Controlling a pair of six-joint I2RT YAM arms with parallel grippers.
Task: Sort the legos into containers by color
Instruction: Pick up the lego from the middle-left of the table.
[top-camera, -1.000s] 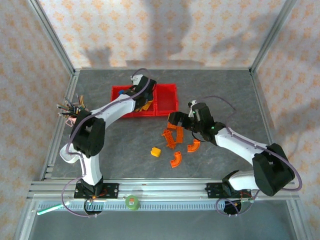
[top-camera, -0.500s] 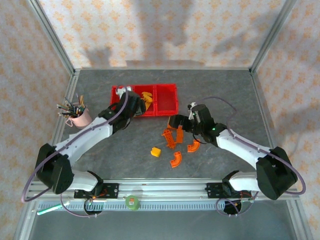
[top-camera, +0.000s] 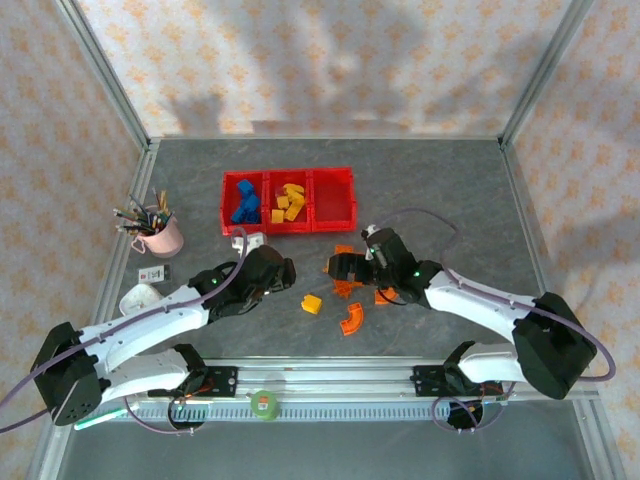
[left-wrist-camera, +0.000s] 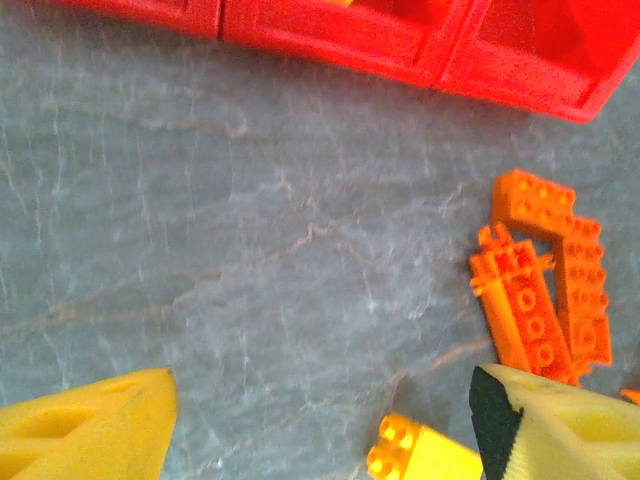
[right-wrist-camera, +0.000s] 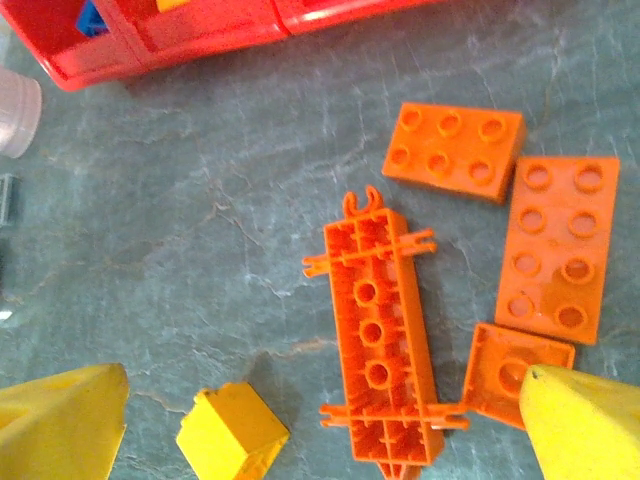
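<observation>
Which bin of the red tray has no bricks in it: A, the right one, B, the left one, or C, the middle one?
A: from the top view, the right bin shows only bare red floor, while the left one holds blue bricks and the middle one yellow bricks.

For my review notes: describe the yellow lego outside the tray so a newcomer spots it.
Find the red tray at the back. In front of it lie loose orange pieces; left of them sits the yellow brick, the sole yellow one there.
</observation>
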